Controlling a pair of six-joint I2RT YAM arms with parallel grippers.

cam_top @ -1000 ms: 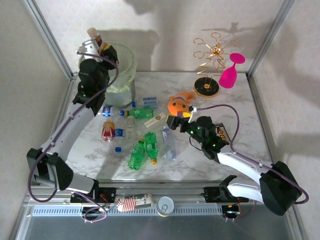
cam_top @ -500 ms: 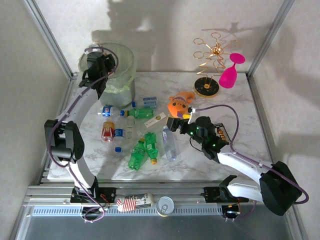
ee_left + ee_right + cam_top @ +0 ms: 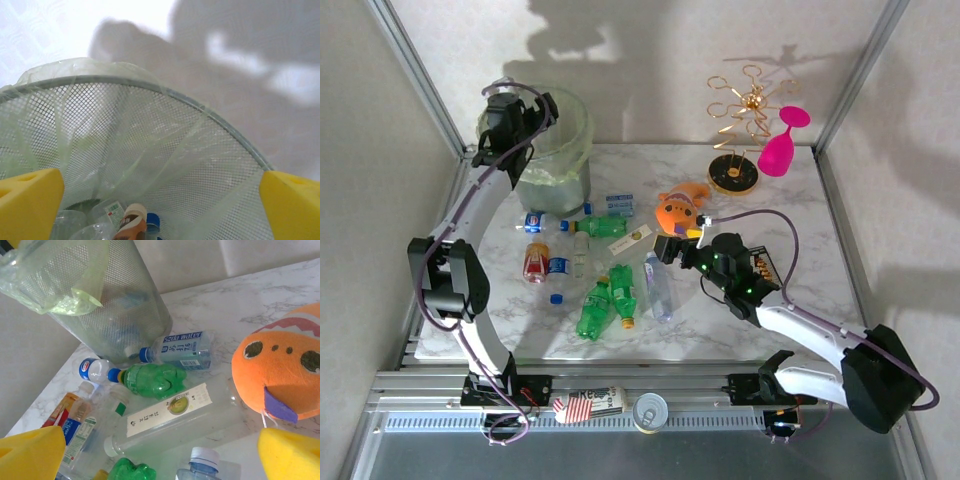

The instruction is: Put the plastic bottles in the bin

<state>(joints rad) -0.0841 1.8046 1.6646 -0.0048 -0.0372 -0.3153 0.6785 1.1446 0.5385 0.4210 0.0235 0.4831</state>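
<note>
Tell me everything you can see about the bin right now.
The bin is a round wastebasket of fine mesh, grey-green and see-through, lined with a pale green plastic bag that folds out over its rim. It stands upright at the far left of the marble table. Several bottles already lie at its bottom, and the open left gripper hangs over its mouth.

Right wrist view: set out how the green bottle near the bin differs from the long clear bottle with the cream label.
The green bottle is tinted green; the clear bottle is see-through. The green bottle is squat and crumpled, the clear bottle long and smooth-sided. The clear bottle carries a cream printed label; the green bottle shows none. Both lie on their sides on the marble table, outside the bin.
</note>
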